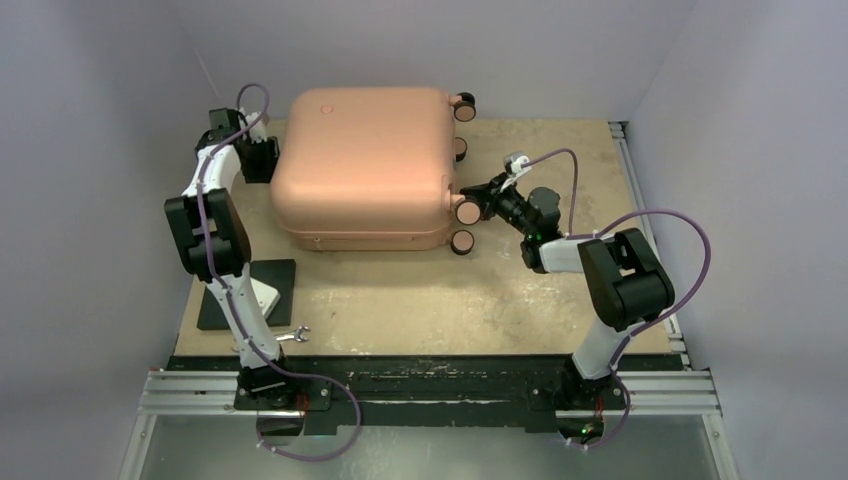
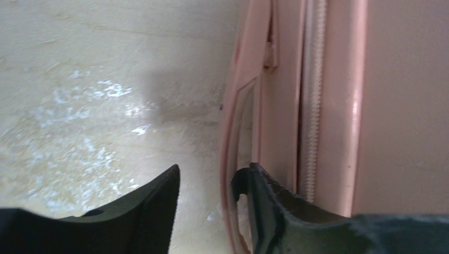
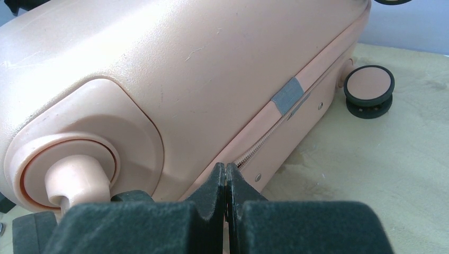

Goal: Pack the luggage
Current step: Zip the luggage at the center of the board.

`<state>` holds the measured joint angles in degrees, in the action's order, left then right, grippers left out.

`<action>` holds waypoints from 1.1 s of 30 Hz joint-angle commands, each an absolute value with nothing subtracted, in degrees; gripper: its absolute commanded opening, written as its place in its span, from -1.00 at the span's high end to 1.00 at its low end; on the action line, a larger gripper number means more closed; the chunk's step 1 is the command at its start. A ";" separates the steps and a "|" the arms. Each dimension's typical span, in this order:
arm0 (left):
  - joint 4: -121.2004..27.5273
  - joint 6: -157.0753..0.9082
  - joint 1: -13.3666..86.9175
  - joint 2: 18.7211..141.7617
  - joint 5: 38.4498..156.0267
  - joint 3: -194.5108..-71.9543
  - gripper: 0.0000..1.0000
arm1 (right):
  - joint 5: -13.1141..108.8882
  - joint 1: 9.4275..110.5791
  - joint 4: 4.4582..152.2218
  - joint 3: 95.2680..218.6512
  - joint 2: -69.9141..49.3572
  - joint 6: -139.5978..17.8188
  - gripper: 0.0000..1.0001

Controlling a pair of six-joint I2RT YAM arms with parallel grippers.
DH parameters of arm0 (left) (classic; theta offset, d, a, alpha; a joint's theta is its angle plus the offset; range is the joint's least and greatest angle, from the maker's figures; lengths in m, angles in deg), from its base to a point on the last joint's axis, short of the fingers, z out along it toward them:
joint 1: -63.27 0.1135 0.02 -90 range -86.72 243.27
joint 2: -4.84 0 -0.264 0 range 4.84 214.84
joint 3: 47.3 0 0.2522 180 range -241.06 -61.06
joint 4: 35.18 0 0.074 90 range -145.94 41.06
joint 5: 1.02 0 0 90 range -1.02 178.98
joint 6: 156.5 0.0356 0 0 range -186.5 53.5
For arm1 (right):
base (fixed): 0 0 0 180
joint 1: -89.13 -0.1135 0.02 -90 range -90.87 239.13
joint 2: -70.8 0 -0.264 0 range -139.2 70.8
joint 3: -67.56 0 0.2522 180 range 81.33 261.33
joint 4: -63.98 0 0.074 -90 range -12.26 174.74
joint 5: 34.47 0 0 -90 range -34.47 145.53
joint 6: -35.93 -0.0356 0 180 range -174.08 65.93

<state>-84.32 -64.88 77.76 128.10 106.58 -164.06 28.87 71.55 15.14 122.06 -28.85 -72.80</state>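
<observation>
Closest to your right wrist lens, the right pincer (image 3: pixel 226 177) has its fingers pressed together. The tips sit at the zipper (image 3: pixel 265 140) seam of the luggage (image 3: pixel 159 63). You cannot tell whether anything is caught between them. A grey patch (image 3: pixel 288 95) lies across the seam further along, and a pink-and-black wheel (image 3: pixel 369 89) stands beyond it on the counter (image 1: pixel 420 300).

Your left pincer (image 2: pixel 212 169) is spread at the opposite end of the case. The pink edge of a handle-like loop (image 2: pixel 229 137) runs down between its fingers, close against the right one.

From above, the luggage lies flat on the far middle of the counter with its wheels toward your right arm. Its two shells are shut together, so whatever is inside is hidden from you.

Near your left arm's base sit a flat black pad (image 1: pixel 280 275) and a small wrench (image 1: pixel 293 335), well apart from the case.
</observation>
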 commanded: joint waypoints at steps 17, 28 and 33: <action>-86.04 -57.17 73.31 131.00 99.04 -158.41 1.00 | 40.14 71.24 14.72 124.49 -27.05 -64.41 1.00; -87.26 -49.29 72.68 130.84 96.56 -156.40 1.00 | 49.02 73.54 18.94 131.41 -31.56 -60.27 1.00; -87.22 -47.88 71.92 131.13 96.03 -156.34 1.00 | 50.10 73.75 20.44 136.26 -35.19 -58.88 1.00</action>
<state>-81.37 -56.59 74.26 126.96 99.76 -160.28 39.93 71.96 21.19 130.08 -32.81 -64.42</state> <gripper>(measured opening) 0.152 0.005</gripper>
